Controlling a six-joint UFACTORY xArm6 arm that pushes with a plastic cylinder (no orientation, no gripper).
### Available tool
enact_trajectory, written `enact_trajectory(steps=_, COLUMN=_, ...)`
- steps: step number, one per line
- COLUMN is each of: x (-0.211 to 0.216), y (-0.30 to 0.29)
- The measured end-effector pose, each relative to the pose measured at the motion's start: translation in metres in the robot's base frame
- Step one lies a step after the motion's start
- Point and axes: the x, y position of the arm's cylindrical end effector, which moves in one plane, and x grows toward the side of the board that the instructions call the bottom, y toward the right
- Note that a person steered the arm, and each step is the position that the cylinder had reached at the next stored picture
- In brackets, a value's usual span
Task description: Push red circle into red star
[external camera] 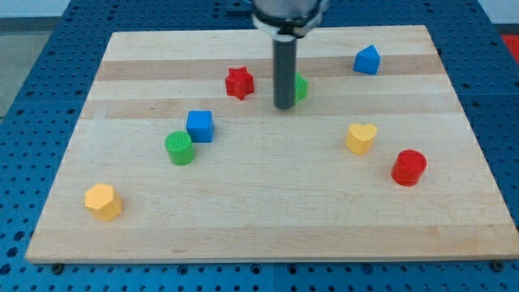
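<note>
Red circle [409, 167], lying near the right edge and well apart from the red star [239, 83] toward the far edge, is not yet touched by my tip [284, 106] (a bare rod, nothing pinched), so an approach from its right side is called for.

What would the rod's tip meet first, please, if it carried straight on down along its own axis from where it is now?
The table top itself: my tip points straight down and appears to sit at the wood already. No block lies under it; a green block peeks out just to the view's right, seemingly behind the rod.

my tip [285, 106] btwn red star [239, 83], green block [300, 87]
</note>
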Motion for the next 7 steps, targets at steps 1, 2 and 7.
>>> enact_trajectory(steps=1, x=-0.037, y=0.021)
enact_trajectory(steps=2, x=-0.032, y=0.004)
enact_trajectory(steps=7, x=-0.032, y=-0.118)
